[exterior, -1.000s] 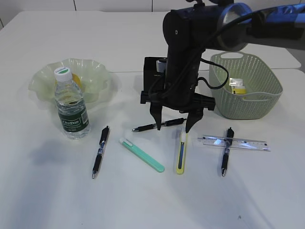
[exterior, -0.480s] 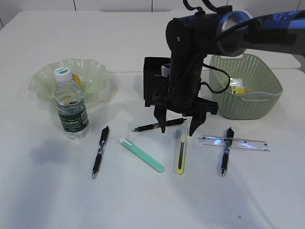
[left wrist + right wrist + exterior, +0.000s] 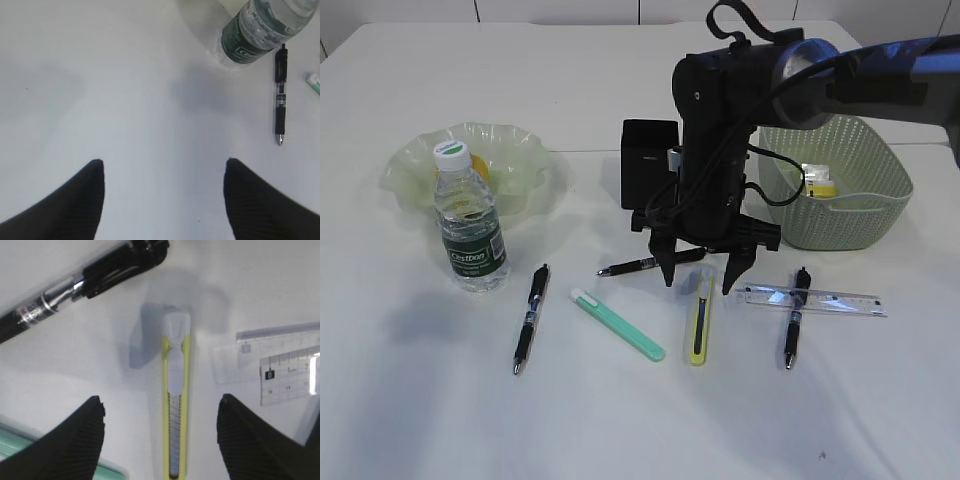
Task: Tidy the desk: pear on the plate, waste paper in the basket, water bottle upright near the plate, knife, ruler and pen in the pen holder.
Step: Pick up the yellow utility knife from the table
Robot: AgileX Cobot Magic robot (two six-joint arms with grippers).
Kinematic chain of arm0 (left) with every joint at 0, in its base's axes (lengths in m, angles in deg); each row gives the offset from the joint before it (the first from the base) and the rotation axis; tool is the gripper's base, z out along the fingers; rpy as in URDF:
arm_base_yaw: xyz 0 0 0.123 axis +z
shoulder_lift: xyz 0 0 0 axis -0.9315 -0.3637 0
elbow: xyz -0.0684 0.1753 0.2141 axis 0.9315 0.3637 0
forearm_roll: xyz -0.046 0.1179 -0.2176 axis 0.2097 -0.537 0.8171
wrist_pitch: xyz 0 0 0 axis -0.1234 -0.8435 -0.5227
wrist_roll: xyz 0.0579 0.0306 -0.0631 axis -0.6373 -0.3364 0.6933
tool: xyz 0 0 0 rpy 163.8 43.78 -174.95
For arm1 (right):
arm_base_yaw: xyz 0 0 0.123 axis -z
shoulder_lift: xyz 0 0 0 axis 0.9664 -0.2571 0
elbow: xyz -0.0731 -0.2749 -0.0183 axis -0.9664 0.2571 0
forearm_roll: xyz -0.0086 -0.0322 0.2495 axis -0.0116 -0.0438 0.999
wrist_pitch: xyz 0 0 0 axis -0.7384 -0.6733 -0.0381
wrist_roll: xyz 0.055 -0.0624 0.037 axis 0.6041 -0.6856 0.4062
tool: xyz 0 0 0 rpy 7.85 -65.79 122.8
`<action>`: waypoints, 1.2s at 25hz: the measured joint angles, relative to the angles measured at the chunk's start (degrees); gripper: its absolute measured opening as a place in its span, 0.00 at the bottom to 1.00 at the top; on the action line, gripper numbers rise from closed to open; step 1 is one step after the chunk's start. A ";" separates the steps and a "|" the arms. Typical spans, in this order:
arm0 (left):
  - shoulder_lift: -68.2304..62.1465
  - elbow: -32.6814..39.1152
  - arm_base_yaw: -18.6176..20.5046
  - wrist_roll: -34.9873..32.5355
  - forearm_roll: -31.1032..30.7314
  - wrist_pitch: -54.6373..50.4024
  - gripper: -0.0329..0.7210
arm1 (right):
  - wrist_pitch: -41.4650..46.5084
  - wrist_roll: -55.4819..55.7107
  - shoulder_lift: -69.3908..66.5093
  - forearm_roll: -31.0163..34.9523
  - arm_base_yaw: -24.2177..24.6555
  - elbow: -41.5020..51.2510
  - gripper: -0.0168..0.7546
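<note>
White counter (image 3: pixel 620 420) is spread with the leftover items: the knife (image 3: pixel 700 322), yellow-cased, lies just in front of the pen holder (image 3: pixel 648 163), with the ruler (image 3: pixel 812 298) to its right over a pen (image 3: pixel 794 318) and another pen (image 3: pixel 652 262) near its upper end. The right gripper (image 3: pixel 698 275) is held wide open directly over the knife, which is framed lengthwise between the tips in the wrist view. The left gripper (image 3: pixel 162 172) is also wide open, over bare counter near the bottle (image 3: pixel 467 222). If the descent is off-centre, the thin knife could be pushed aside or the nearby pen pinched with it; a flat grasp could also be lost on lifting
</note>
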 joint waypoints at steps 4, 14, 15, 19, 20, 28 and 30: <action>-0.46 0.00 0.00 0.00 0.00 0.14 0.74 | -0.13 0.46 0.00 0.00 0.74 0.00 0.70; -1.45 0.00 0.00 0.00 0.00 0.51 0.74 | -0.37 0.72 -1.02 0.00 2.18 -0.04 0.70; -1.61 0.00 0.00 0.00 0.00 0.51 0.74 | -0.48 0.72 -1.40 0.00 2.18 -0.04 0.70; -1.63 0.00 0.00 0.00 0.00 0.53 0.74 | -0.48 0.72 -2.18 0.10 2.18 -0.04 0.70; -1.63 0.00 0.00 0.00 0.00 0.53 0.74 | -0.48 0.72 -2.17 0.20 2.18 -0.04 0.70; -1.63 0.00 0.00 0.00 0.00 0.63 0.74 | -0.94 0.81 -3.51 1.23 2.18 -0.13 0.69; -1.63 0.00 0.00 0.00 0.00 0.63 0.74 | -1.04 0.81 -3.89 1.98 2.18 -0.13 0.69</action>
